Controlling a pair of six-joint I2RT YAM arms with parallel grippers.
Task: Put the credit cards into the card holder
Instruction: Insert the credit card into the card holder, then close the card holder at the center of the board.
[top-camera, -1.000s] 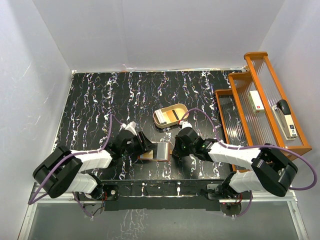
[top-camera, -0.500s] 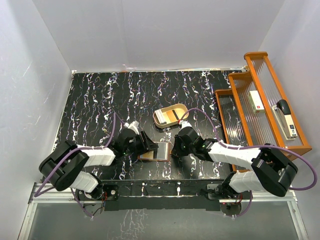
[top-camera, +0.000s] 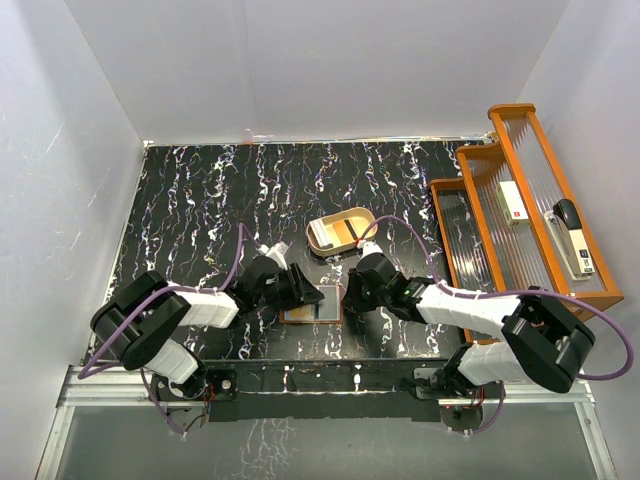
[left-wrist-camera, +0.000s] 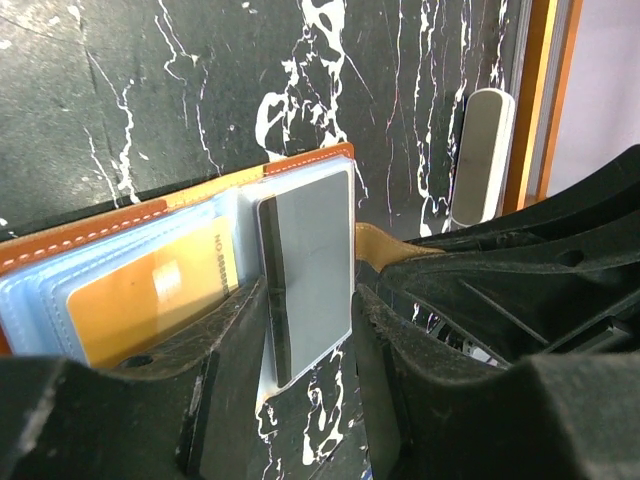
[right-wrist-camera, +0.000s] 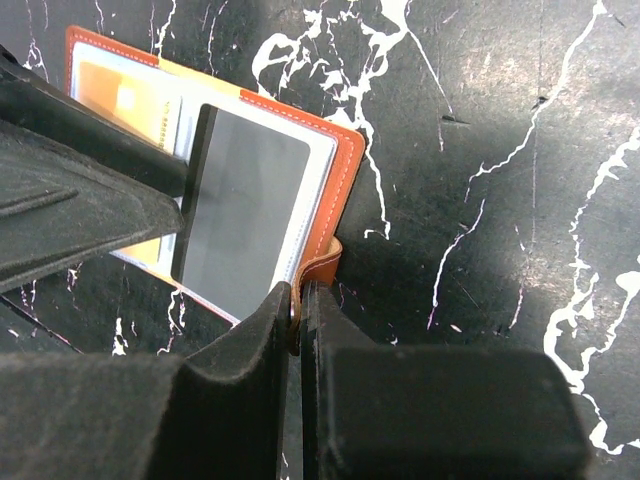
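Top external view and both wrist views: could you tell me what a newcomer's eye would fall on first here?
The left gripper and right gripper meet at the open brown card holder, near the front middle of the black marbled table. The left one is part open against a grey card lying on the blue-grey lining, beside an orange card already in a pocket; the right one is shut on the holder's leather tab.

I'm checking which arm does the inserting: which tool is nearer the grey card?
Left. The left tool has its fingers against the grey card, which lies in the open card holder; the right tool sits beside the card, pinching the holder's leather tab.
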